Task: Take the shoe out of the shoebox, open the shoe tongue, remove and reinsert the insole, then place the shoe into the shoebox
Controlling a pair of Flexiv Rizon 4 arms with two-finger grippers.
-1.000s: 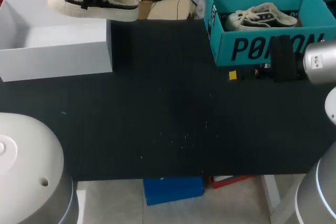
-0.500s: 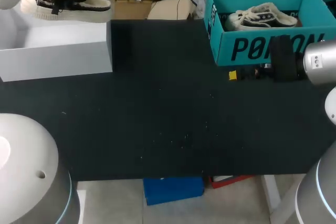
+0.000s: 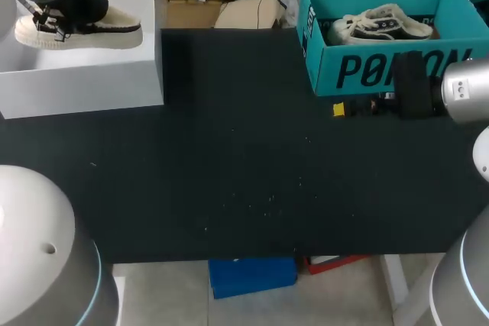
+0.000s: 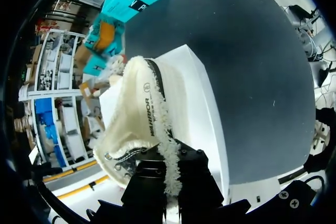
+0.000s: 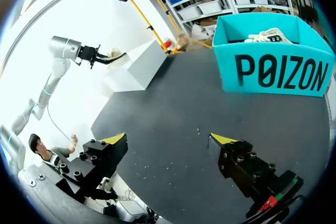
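A cream shoe (image 3: 92,27) with black trim hangs over the white shoebox (image 3: 84,82) at the table's far left. My left gripper (image 3: 55,19) is shut on its upper edge. In the left wrist view the shoe (image 4: 137,114) stretches ahead of the gripper (image 4: 168,179), with the white shoebox (image 4: 206,109) beneath it. My right gripper (image 5: 165,139) stands open and empty above the black table, in front of the teal box (image 5: 278,69). From there the shoe (image 5: 113,54) shows far off above the white shoebox (image 5: 139,66).
The teal box (image 3: 382,66) at the back right holds a second shoe (image 3: 382,24). My right gripper (image 3: 359,106) sits well clear of its front wall. The black table top (image 3: 244,166) stretches between the two boxes.
My left arm has carried the shoe leftward and lower, from above the white box's back right corner to over its inside. The right arm has not moved.
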